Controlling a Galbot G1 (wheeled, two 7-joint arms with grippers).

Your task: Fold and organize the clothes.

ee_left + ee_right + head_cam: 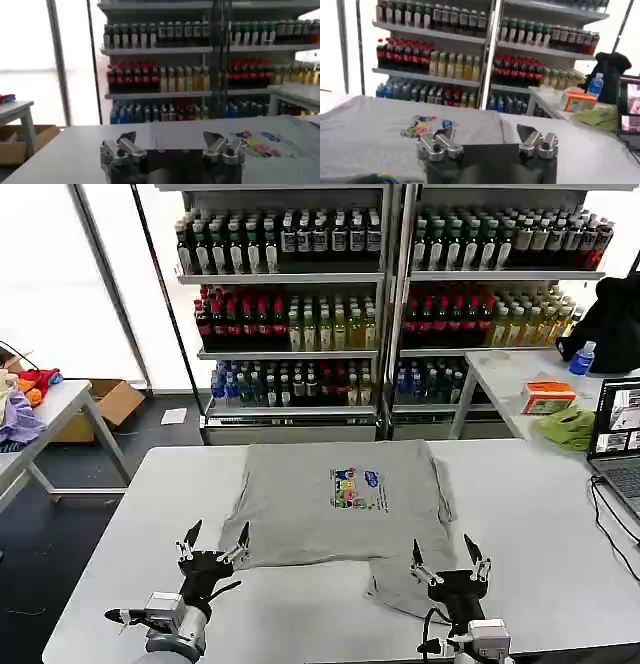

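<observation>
From the head camera, a light grey T-shirt with a small multicoloured logo lies partly folded at the centre of the grey table, while the left gripper and right gripper hover at its near edge, both with fingers spread and holding nothing. The left wrist camera shows the left gripper released above the table, logo off to one side. The right wrist camera shows the right gripper likewise released over the shirt, drink shelves behind.
</observation>
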